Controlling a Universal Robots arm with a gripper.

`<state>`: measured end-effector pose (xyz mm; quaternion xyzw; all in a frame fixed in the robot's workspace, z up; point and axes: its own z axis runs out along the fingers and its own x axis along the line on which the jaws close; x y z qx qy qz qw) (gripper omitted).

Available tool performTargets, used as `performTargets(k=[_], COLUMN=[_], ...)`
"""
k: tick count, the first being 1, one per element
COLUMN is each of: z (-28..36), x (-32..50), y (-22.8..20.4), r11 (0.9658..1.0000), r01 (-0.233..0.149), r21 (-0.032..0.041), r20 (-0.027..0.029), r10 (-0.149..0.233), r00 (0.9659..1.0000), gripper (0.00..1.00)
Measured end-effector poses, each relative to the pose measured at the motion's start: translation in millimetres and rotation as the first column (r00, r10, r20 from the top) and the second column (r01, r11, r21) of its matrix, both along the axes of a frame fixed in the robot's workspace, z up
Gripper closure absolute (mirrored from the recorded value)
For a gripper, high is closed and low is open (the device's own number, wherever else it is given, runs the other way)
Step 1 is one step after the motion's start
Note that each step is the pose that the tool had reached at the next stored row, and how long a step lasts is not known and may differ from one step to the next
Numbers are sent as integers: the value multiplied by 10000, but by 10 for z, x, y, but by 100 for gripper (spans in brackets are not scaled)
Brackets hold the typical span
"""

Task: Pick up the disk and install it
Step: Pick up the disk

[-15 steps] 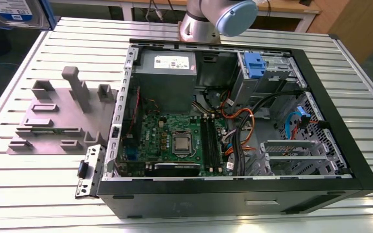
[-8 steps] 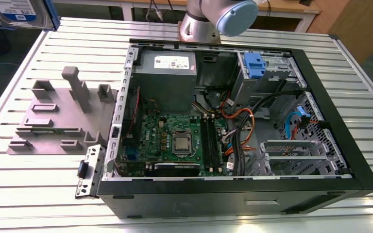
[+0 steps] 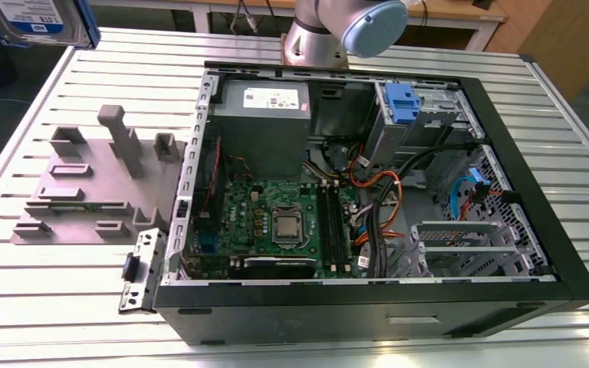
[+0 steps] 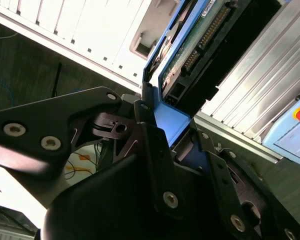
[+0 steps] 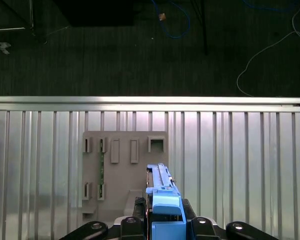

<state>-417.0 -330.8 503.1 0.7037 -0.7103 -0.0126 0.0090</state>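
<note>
Two black fingers (image 4: 152,140) of the claw (image 4: 179,137) were clamped on the blue carrier frame of the disk (image 4: 200,45), one on each side, in the second wrist view. The drive's green circuit board and its row of connector pins faced that camera.

In the first wrist view the disk (image 5: 161,192) stood edge-on, rising out of the claw (image 5: 162,220). It was above the grey fixture plate (image 5: 122,170), which lay on the slatted metal surface (image 5: 240,165). Beyond the edge of the surface was a dark floor (image 5: 90,60) with loose cords (image 5: 175,25) on it.

In the exterior view the disk (image 3: 39,21) hung in the air at the upper corner on the exterior view's left, with its white-and-blue label showing. It was off the surface (image 3: 59,299) and well apart from the computer case (image 3: 376,307). The fixture plate (image 3: 85,192) sat on the surface just beside the case, on the exterior view's left.

The case lay open on its side. Inside it were a green motherboard (image 3: 264,222), a grey power supply (image 3: 261,115) with a white sticker, and orange and black wiring (image 3: 376,192). A small blue latch piece (image 3: 402,103) sat by the drive bay at the far end. The arm (image 3: 320,38) had its base on the surface just behind the case.
</note>
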Motion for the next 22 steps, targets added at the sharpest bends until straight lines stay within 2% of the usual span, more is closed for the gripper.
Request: performTargets(k=[22], z=[0], x=[202], y=[0], r11=[10000], r01=[0], r21=[0], r20=[0], r10=[0], r00=[10000], gripper=[63])
